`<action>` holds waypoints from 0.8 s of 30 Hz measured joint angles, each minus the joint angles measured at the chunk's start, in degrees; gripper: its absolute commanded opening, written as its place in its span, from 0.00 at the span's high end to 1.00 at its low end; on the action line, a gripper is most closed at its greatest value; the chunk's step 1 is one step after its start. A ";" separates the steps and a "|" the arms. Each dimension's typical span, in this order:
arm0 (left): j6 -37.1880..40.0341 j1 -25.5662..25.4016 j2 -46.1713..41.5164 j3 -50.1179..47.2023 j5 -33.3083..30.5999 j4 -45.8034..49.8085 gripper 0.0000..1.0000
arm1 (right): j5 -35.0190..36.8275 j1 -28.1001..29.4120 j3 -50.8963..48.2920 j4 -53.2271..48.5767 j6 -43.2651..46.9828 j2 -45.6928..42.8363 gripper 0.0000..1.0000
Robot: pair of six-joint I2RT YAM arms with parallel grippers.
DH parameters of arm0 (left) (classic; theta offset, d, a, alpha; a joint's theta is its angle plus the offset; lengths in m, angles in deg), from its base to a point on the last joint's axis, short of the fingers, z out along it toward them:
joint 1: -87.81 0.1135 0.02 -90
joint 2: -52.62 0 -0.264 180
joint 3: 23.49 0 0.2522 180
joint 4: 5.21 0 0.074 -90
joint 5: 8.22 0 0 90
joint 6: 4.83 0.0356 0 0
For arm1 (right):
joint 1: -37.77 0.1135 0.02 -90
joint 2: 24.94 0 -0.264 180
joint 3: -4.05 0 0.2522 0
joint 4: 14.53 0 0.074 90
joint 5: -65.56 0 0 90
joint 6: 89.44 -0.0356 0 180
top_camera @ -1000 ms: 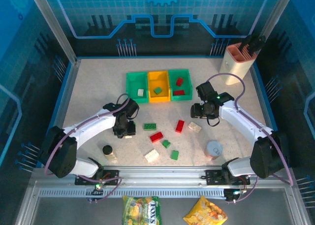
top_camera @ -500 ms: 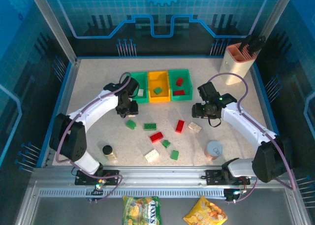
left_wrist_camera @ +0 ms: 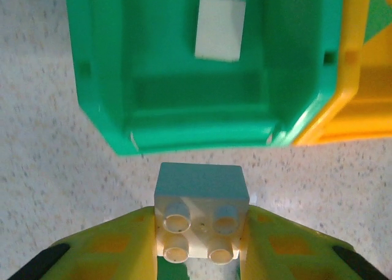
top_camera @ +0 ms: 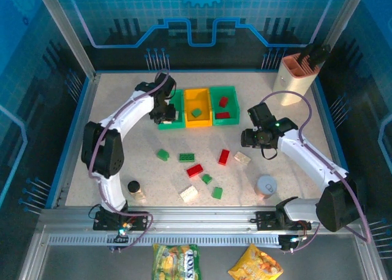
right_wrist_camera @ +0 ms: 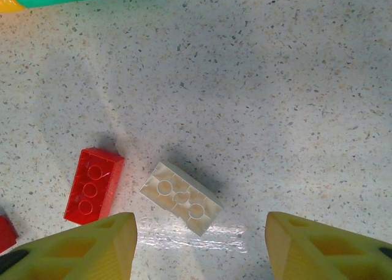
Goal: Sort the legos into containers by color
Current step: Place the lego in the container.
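My left gripper (top_camera: 166, 113) (left_wrist_camera: 201, 225) is shut on a cream-white lego (left_wrist_camera: 201, 209), studs toward the camera, hovering just short of the left green bin (top_camera: 172, 125) (left_wrist_camera: 184, 139). One cream lego (left_wrist_camera: 220, 29) lies in that bin. Beside it stand the orange-yellow bin (top_camera: 197, 95) (left_wrist_camera: 361, 102), holding a green lego, and the right green bin (top_camera: 231, 102), holding two red ones. My right gripper (top_camera: 251, 136) (right_wrist_camera: 199, 234) hangs open above an upturned cream lego (right_wrist_camera: 182, 198) (top_camera: 242, 158), a red lego (right_wrist_camera: 94, 185) (top_camera: 224, 157) to its left.
Loose on the table: green legos (top_camera: 162, 154) (top_camera: 187, 157) (top_camera: 207, 178) (top_camera: 217, 192), a red one (top_camera: 195, 170), a cream one (top_camera: 188, 194). A black-capped jar (top_camera: 134, 187) stands front left, a tin can (top_camera: 267, 185) front right, a beige holder (top_camera: 297, 71) back right.
My left arm has swung from mid-table up to the left green bin with the cream lego, uncovering a green lego on the table. The right gripper has barely shifted.
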 measured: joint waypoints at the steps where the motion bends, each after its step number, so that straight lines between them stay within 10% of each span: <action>1: 0.55 0.17 1.46 1.84 -0.31 0.20 0.66 | 0.02 0.00 0.00 -0.02 0.00 -0.13 0.42; 24: 5.60 2.69 23.06 23.39 -6.08 4.57 0.65 | 1.49 -0.02 0.00 -1.51 0.02 -2.14 0.42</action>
